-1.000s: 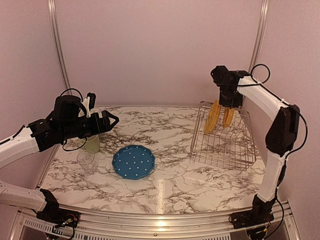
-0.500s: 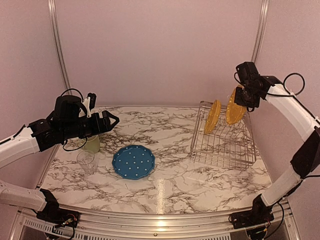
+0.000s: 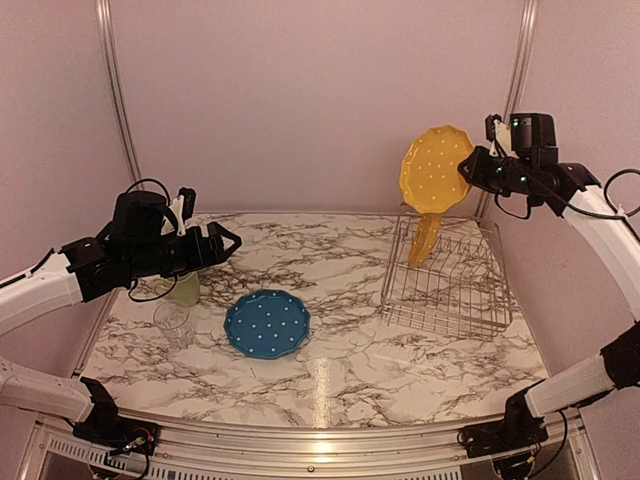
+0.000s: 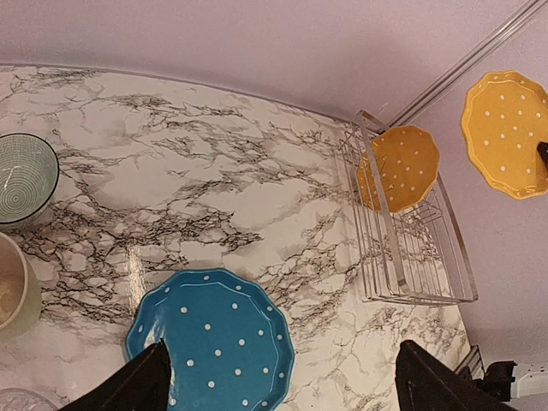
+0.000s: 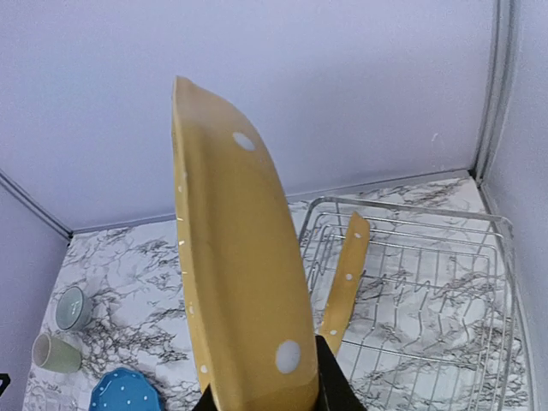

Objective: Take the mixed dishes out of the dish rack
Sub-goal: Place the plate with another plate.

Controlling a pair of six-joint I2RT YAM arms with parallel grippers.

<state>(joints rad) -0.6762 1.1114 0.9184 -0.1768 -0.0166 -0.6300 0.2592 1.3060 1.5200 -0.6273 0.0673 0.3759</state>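
Unloading is mostly done: the blue plate [image 3: 267,324] lies flat at lower centre of the top view, with the glass [image 3: 173,322], mug [image 3: 184,290] and bowl [image 4: 26,175] grouped at the left, all on the table [image 3: 350,370] and well apart from the rack [image 3: 450,290] at the right. At upper right the right gripper [image 3: 463,172] is clamped on the rim of one yellow plate [image 3: 435,168], held high above the rack. The second yellow plate [image 3: 425,240] stands upright between the tines, the only dish in there. The left gripper [image 3: 228,240] hovers wide open and empty near the mug. Left to do: set down the held plate, then fetch the last one
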